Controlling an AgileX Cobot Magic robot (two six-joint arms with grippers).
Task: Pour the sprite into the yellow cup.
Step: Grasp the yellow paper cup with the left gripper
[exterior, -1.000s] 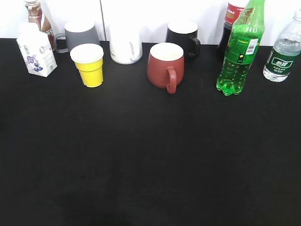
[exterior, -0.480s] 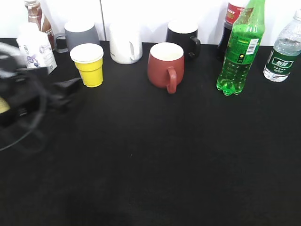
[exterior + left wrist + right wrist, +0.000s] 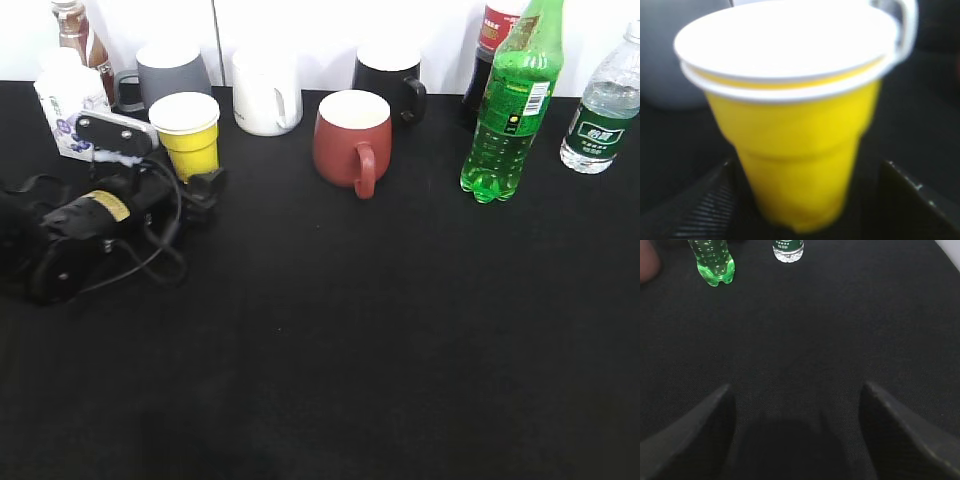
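- Cup status: the yellow cup (image 3: 187, 136) stood upright on the black table (image 3: 350, 330), well to the left of the red mug (image 3: 350, 138), which you can take as the landmark.
- Left gripper (image 3: 190, 178) was at the cup's base, further left of the red mug; in the left wrist view its jaws sat spread on either side of the cup (image 3: 790, 130), and you can't confirm any contact with the wall from there.
- Left fingers (image 3: 705, 210) showed low at both sides of the cup's foot, cup between them, image soft.
- Sprite bottle (image 3: 510, 110) stood upright, capped end out of frame, well to the right of the red mug; nothing touched it.
- Right gripper (image 3: 795, 435) had its jaws wide apart over bare table, holding nothing; the sprite's lobed base (image 3: 714, 262) was far ahead of it. It didn't show in the exterior view.
- Water bottle (image 3: 600, 105) stood right of the sprite, furthest from the mug; the cola bottle (image 3: 492, 60) was just behind the sprite.
- Behind the red mug: black mug (image 3: 390, 80) just behind-right, white mug (image 3: 266, 92) behind-left, grey mug (image 3: 168, 72) further left, behind the yellow cup.
- Milk carton (image 3: 68, 100) stood far left of the mug, beside the left arm.
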